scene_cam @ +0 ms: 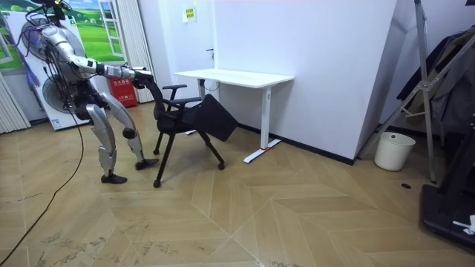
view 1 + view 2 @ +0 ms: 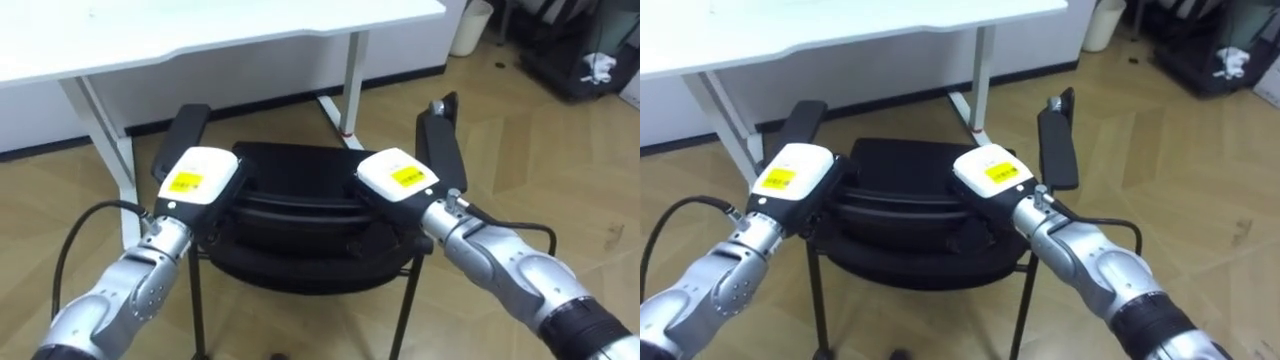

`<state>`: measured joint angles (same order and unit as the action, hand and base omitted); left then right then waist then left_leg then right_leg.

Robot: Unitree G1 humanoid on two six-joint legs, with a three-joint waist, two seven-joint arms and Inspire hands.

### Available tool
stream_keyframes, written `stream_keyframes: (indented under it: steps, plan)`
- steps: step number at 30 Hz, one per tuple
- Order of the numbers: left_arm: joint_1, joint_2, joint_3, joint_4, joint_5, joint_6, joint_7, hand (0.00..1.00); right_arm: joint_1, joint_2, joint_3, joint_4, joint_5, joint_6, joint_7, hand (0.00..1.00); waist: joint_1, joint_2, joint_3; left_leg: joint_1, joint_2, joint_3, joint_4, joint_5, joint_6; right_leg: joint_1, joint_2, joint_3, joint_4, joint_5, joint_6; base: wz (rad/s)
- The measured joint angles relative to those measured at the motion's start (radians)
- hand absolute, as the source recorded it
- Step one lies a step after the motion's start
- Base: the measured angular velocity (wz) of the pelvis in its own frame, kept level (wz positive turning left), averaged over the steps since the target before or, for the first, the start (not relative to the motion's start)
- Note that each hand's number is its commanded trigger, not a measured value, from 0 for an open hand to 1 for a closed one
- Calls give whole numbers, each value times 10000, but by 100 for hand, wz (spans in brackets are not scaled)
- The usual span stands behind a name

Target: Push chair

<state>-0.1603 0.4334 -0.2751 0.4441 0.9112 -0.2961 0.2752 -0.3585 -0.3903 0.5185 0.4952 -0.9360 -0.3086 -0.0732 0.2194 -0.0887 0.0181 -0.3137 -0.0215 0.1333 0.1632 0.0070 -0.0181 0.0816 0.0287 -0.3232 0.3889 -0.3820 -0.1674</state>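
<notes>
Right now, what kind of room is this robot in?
Probably an office or a lab: a white desk against the wall, a black chair in front of it, and a bin nearby.

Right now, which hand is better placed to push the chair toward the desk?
Right, narrowly. The left hand and right hand both rest on the back of the chair, one near each end. The chair stands closer to the desk's right leg, so a right-led push would probably steer it inward.
</notes>
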Motion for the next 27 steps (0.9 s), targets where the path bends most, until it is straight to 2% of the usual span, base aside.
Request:
stream_keyframes:
  steps: [1,2,3,4,6,8,9,11,12,14,15,16,17,18,19,20,21,22,23,24,26,27]
  plan:
    - [152,58,27,-232,-57,66,-44,100,43,4,7,-103,0,2,-2,100,123,-42,-40,167,-91,-2,-220,527,300,92,3,199,0,-131,72,-27]
    - [325,79,140,-517,-59,137,-127,100,43,-28,12,-233,-1,4,22,100,201,-64,-51,307,-125,14,-288,935,357,188,-4,353,-60,-222,162,-28]
    - [415,66,207,-661,-55,189,-161,100,45,-47,12,-291,-4,2,33,100,233,-64,-52,360,-162,4,-248,1085,444,238,-14,417,-130,-248,210,-28]
    - [535,67,281,-840,-52,267,-215,100,45,-60,14,-372,-27,0,40,100,329,-83,-46,462,-272,-21,-179,1251,648,410,-84,510,-245,-306,316,-20]
    - [573,80,320,-919,-51,306,-230,100,47,-58,18,-382,-48,-1,-51,100,355,-160,-42,525,-431,-20,113,1351,838,720,-217,544,-434,-410,515,-7]
    - [572,111,327,-1095,-51,416,-320,100,41,-61,30,-391,-48,6,-163,100,419,-478,-33,565,-699,208,517,959,1022,937,-549,733,-436,-500,757,2]
    - [558,112,332,-1122,-51,429,-340,100,29,-67,29,-394,-52,7,-173,100,458,-533,-25,560,-739,267,609,837,1032,956,-630,737,-412,-516,846,-7]
    - [426,84,341,-1115,-52,444,-521,100,8,-110,-2,-391,-52,28,-257,100,566,-611,13,520,-907,327,1169,262,1097,1133,-880,722,-237,-558,1210,-2]
    - [417,68,345,-1115,-54,445,-534,100,-5,-129,-3,-410,-51,29,-253,100,586,-643,26,518,-974,331,1303,126,1134,1120,-976,727,-43,-602,1306,8]
    - [373,-8,339,-1097,-45,480,-600,100,-10,-166,-3,-398,-47,41,-228,100,564,-698,77,706,-1146,341,1694,-415,1206,856,-1360,743,1333,-605,1613,8]
    - [356,-9,334,-1073,-46,480,-627,100,-12,-160,-1,-373,-43,45,-232,100,583,-679,87,759,-1158,337,1782,-544,1227,713,-1440,746,1826,-507,1787,0]
    - [349,18,304,-1060,-47,480,-634,100,-15,-140,4,-350,-38,45,-235,100,626,-660,104,948,-1155,343,1836,-787,1259,343,-1657,727,2939,-132,2136,0]
    - [351,57,256,-1060,-46,480,-633,100,-12,-126,40,-282,-14,23,-240,100,613,-616,131,1180,-1127,247,1823,-1005,1278,18,-1771,697,3967,570,2184,4]
    - [351,73,230,-1057,-44,497,-624,100,-4,-98,51,-219,13,3,-256,100,602,-578,157,1338,-1100,173,1819,-1094,1280,-108,-1801,704,4374,980,2208,12]
    - [346,93,186,-1012,-49,491,-625,100,6,-41,70,-56,106,-94,-280,100,563,-433,235,1676,-1016,-24,1800,-1345,1295,-324,-1822,721,5207,1753,2227,0]
    - [343,116,173,-916,-49,448,-601,100,45,10,76,-6,117,-138,-288,100,587,-326,280,1930,-948,-95,1811,-1601,1334,-768,-1954,773,6033,1780,2146,-4]
    - [345,146,185,-860,-50,395,-579,100,55,40,77,-12,116,-150,-270,100,630,-272,296,2016,-914,-111,1811,-1680,1336,-1086,-2065,760,6444,1676,2077,-4]
    - [343,185,225,-680,-75,209,-456,100,93,70,81,-77,115,-167,-197,100,596,-153,299,2153,-835,-150,1810,-1789,1328,-1813,-2282,786,7078,1444,1963,4]
    - [344,222,281,-544,-96,55,-427,100,146,87,113,-141,112,-184,-163,100,650,-17,306,2323,-724,-152,1796,-1885,1295,-2528,-2443,838,7208,1184,1939,0]
    - [352,254,320,-462,-99,-37,-425,100,157,120,145,-137,88,-186,-153,100,678,22,308,2438,-688,-160,1753,-1919,1258,-2852,-2501,911,7122,1061,1952,0]
    - [405,358,460,-179,-58,-248,-413,100,187,392,346,43,88,-154,-148,100,631,137,317,2816,-509,-371,1754,-2153,1046,-3655,-2521,1038,5615,903,1970,15]
    - [474,413,473,-180,-58,-251,-402,100,193,449,417,60,87,-135,-135,100,630,103,287,2872,-451,-403,1760,-2200,998,-3791,-2535,1132,5015,913,1975,25]
